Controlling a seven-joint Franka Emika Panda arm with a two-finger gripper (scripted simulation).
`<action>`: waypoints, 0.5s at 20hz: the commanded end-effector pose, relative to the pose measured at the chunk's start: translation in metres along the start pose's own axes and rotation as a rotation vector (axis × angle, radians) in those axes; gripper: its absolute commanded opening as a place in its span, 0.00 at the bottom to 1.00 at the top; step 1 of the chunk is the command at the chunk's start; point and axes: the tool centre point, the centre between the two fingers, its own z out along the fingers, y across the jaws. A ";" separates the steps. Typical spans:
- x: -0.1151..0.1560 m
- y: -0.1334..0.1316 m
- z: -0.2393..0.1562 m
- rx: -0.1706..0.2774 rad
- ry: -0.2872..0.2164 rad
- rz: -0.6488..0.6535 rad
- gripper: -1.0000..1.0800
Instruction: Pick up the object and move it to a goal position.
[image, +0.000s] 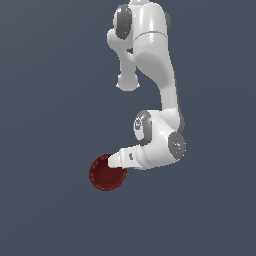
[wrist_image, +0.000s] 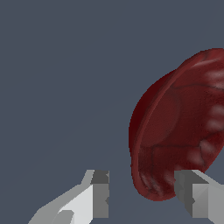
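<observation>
So at this point the bowl (image: 106, 173) was sitting on the grey bench (image: 45, 150), toward the lower middle of the exterior view, with the arm's head right over its rim on the exterior view's right side. In the wrist view the gripper (wrist_image: 142, 197) had its jaws spread wide, nothing pinched yet. One fingertip (wrist_image: 101, 192) was off on bare bench and the other one (wrist_image: 192, 192) looked like it was at the bowl's edge, maybe just inside it. I couldn't tell if it was actually touching.

My guess on handling: you had a stiff, light little dish there, probably a bit slick on the smooth inner wall. The ribbed rim looked like your best bite, one jaw inside and one outside the wall. Going across the whole bowl seemed dicey, since it looked wider than the opening.
</observation>
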 end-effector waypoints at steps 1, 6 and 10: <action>0.002 0.001 0.001 -0.020 -0.006 -0.002 0.62; 0.003 0.000 0.002 -0.026 -0.009 -0.004 0.62; 0.003 0.000 0.009 -0.027 -0.009 -0.004 0.62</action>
